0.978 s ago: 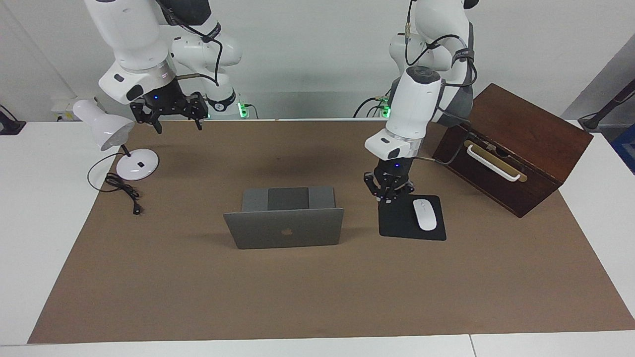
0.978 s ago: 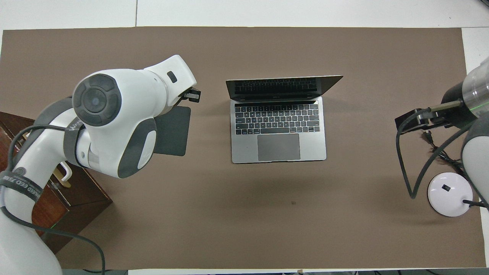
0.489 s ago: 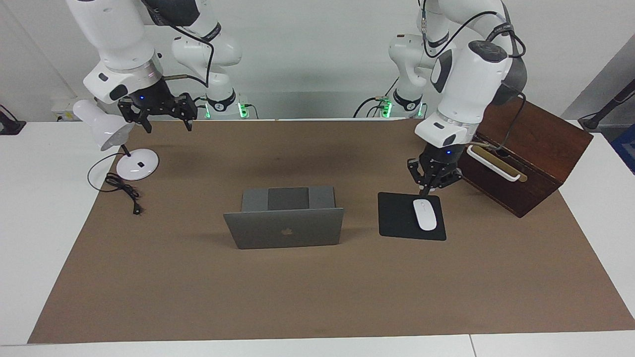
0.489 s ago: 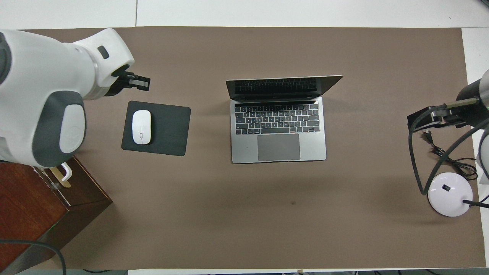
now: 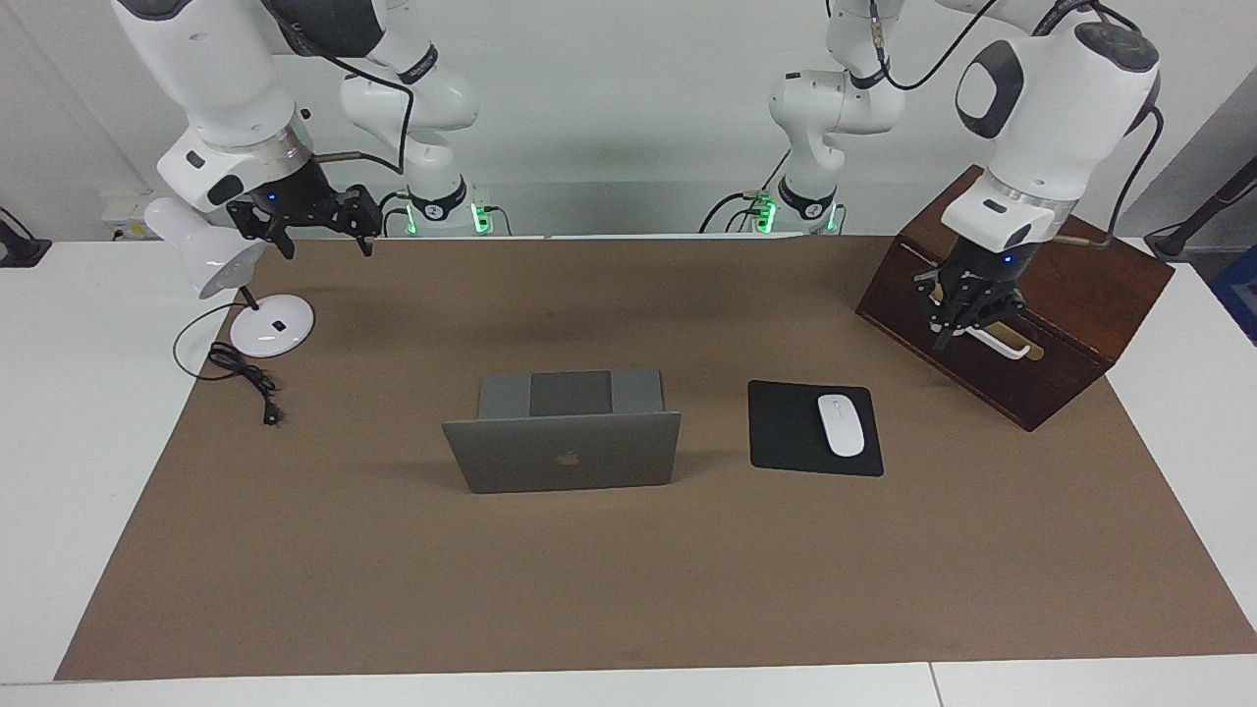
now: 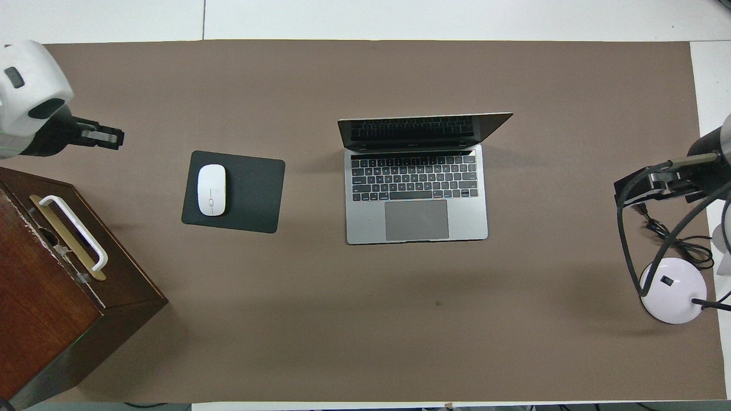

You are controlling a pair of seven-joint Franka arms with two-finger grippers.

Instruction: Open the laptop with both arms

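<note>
The tabletop (image 5: 628, 589) carries the laptop (image 5: 563, 437) at its middle, already opened. The left hand (image 5: 967, 316) has been moved off the mouse pad (image 5: 786, 432) to above the wooden box (image 5: 1070, 285), empty; its opening cannot be told. The right hand (image 5: 306, 218) is held spread and empty above the lamp (image 5: 211, 257). The task seems finished.
</note>
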